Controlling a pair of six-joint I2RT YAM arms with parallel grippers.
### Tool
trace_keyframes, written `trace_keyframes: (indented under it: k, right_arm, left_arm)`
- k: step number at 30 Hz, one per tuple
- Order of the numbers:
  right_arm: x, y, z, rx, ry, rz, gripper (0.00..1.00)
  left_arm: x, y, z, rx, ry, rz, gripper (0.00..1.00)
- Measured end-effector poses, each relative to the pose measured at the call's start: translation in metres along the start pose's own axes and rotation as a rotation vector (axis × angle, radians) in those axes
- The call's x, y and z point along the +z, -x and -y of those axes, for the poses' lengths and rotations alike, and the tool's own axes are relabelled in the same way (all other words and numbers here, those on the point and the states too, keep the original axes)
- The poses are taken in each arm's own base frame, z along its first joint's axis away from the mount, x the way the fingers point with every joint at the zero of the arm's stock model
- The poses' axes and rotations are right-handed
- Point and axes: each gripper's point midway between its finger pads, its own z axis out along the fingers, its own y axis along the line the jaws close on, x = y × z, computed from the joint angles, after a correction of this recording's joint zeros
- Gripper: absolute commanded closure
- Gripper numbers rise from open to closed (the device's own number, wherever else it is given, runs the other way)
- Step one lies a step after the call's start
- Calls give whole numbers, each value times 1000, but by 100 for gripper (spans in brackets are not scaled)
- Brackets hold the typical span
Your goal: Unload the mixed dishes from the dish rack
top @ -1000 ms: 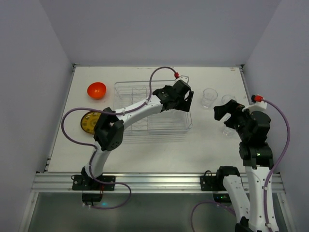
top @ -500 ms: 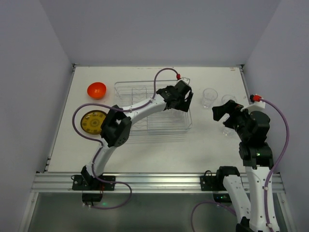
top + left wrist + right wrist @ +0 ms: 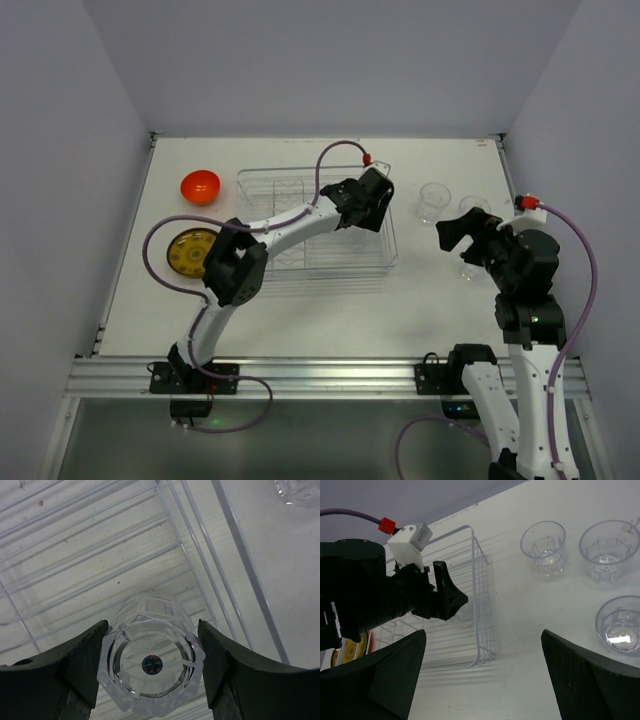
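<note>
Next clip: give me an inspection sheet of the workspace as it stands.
Surface: white table, no spills seen.
Job's things: dish rack at centre; orange bowl and yellow-brown plate on the table to its left; three clear cups to its right; fourth cup held over the rack.
Clutter: nothing seen.
Grippers: left gripper shut on the fourth cup; right gripper open, empty.
Cables: left purple cable loops beside the plate; right purple cable hangs free.
Surroundings: grey walls; metal rail along the near edge.

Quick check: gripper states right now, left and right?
Left gripper: closed on a clear cup.
Right gripper: open, holding nothing.
</note>
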Motion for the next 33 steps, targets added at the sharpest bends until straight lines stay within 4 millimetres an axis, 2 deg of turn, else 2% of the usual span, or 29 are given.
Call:
trace_keyframes:
  k: [4,9,12,15,18,21,23,26,30,33]
  right_arm:
    - [1,-2,-8,0,50,-12,1]
    - [3,-15,-37,11,239,-57,1]
    - [6,-31,-56,42,383,-121,1]
    - [7,-47,-71,81,511,-189,1]
    - [3,-59,-84,118,644,-224,5]
    - [-7,-68,-94,135,763,-234,10]
    - [-17,-67,-102,133,842,-221,12]
    - [-34,-61,-115,116,958,-182,13]
    - [-58,-52,-128,97,1075,-136,16]
    - [-73,-44,-136,80,1132,-90,20]
  left_arm:
    - [-19,-1,-7,1,5,0,100]
    - [-65,30,-7,-37,-35,89,100]
    - [-111,52,-4,-82,-104,185,100]
    - [-170,67,2,-154,-251,296,100]
    - [-231,73,6,-242,-421,408,100]
    - [-277,81,9,-334,-575,506,100]
    - [-299,82,13,-400,-683,551,100]
    - [-312,74,22,-486,-811,566,100]
    - [-299,56,35,-565,-859,500,100]
    - [-297,52,46,-604,-891,468,100]
